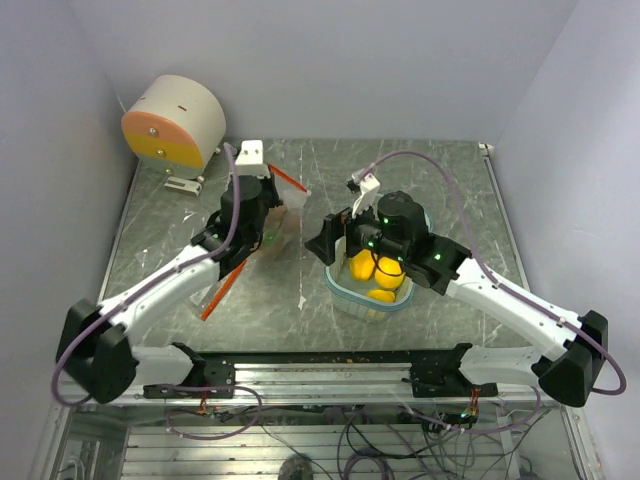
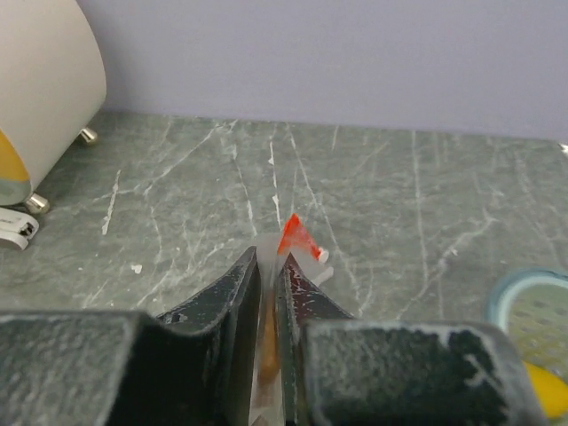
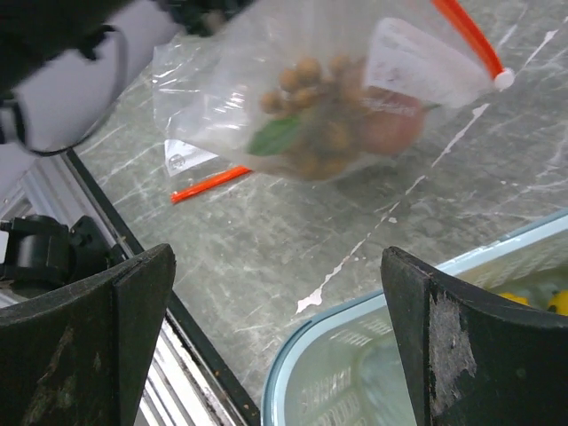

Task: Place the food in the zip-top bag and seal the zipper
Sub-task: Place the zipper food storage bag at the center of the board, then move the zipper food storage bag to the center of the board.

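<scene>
Currently, surroundings first. The table [image 1: 440, 190] is grey and marbled. A white-and-orange drum [image 1: 175, 122] on small feet sits at the far left corner, well apart from the work. A red strip [image 1: 216, 294] lies flat on the table just beside the left arm [image 1: 160, 285].

The pale teal basket [image 1: 340, 292] sits right of centre. The yellow-orange fruits [image 1: 362, 266] lie in it, partly hidden from above by the right wrist.

The zip-top bag [image 3: 231, 80] is left of the basket, not touching it. The bunch of brown fruits [image 3: 312, 115] and the reddish fruit [image 3: 392, 126] are inside it. Its red zipper runs along the top edge, with a white slider at one corner.

Pose: the left arm reaches diagonally forward from the near left. The left gripper [image 2: 268, 266] has its jaws nearly together, pinching the bag's clear edge by the red zipper.

The right arm [image 1: 510, 300] bends in from the near right. The right gripper [image 3: 277, 257] hangs over the basket's rim with its fingers spread wide and nothing between them, facing the bag.
</scene>
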{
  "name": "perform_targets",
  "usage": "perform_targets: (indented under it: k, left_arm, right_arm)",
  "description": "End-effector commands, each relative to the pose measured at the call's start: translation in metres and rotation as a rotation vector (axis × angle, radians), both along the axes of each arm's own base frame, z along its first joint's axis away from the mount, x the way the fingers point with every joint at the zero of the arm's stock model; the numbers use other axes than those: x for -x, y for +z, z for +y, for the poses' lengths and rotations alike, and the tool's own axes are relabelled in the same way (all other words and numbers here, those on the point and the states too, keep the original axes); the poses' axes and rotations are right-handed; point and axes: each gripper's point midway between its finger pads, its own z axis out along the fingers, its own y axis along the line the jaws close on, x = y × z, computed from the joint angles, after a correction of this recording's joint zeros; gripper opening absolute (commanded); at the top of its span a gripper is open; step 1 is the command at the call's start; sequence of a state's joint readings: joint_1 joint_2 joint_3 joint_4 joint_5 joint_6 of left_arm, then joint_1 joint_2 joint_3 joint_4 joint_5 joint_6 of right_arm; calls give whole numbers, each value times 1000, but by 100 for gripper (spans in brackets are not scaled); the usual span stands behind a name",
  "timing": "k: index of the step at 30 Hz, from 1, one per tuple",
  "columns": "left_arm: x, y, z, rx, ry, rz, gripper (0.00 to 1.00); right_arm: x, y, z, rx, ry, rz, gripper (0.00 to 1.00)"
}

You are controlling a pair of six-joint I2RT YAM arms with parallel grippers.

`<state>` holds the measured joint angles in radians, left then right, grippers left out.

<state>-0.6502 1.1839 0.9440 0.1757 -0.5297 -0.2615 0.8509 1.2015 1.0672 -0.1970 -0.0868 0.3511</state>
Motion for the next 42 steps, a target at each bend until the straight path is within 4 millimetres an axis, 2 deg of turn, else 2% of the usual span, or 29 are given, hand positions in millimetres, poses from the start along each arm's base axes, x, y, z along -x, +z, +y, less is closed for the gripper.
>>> perform_targets:
  k: [1, 4, 7, 9, 10, 14, 15, 16, 18, 20, 23, 28, 30, 31, 35, 39, 42]
  left_arm:
    - [-41, 43, 0, 109, 40, -156, 24]
    - [-57, 24, 10, 123, 55, -134, 27]
    - [-60, 15, 23, 139, 59, -108, 46]
    - [-52, 20, 32, 147, 71, -101, 87]
    - [-47, 25, 37, 150, 77, -102, 99]
    - [-21, 47, 51, 111, 57, -53, 100]
    - [-12, 54, 54, 103, 49, -31, 100]
    - [1, 69, 59, 115, 45, -26, 99]
    - [22, 74, 67, 116, 39, 18, 100]
    - [51, 89, 81, 137, 45, -1, 100]
    - [89, 100, 110, 148, 98, -28, 100]
    - [139, 114, 144, 143, 149, -61, 100]
    - [155, 121, 155, 153, 164, -80, 100]
    - [163, 124, 160, 161, 173, -92, 100]
    - [190, 133, 178, 183, 196, -149, 100]
    - [205, 136, 188, 190, 207, -178, 100]
    - [209, 137, 188, 186, 194, -187, 100]
  right_arm:
    - [-5, -1, -14, 18, -45, -22, 100]
    - [-3, -8, -12, 20, -29, -3, 100]
    - [-2, -13, -7, 17, -5, 9, 100]
    - [0, -16, 0, 14, 29, 19, 100]
    - [1, -18, 4, 15, 49, 28, 100]
    - [5, -34, 21, 20, 116, 82, 100]
    - [6, -35, 25, 16, 133, 91, 100]
    - [7, -41, 31, 13, 145, 104, 100]
    - [8, -52, 43, 23, 161, 127, 100]
    - [16, -65, 62, 54, 192, 145, 100]
    - [24, -82, 94, 113, 220, 152, 100]
    - [26, -100, 147, 114, 253, 178, 100]
    - [23, -109, 168, 120, 265, 177, 100]
    - [21, -124, 178, 143, 270, 187, 100]
    - [12, -162, 216, 190, 277, 213, 100]
    - [-10, -193, 238, 218, 226, 203, 100]
    - [-30, -202, 250, 226, 166, 153, 100]
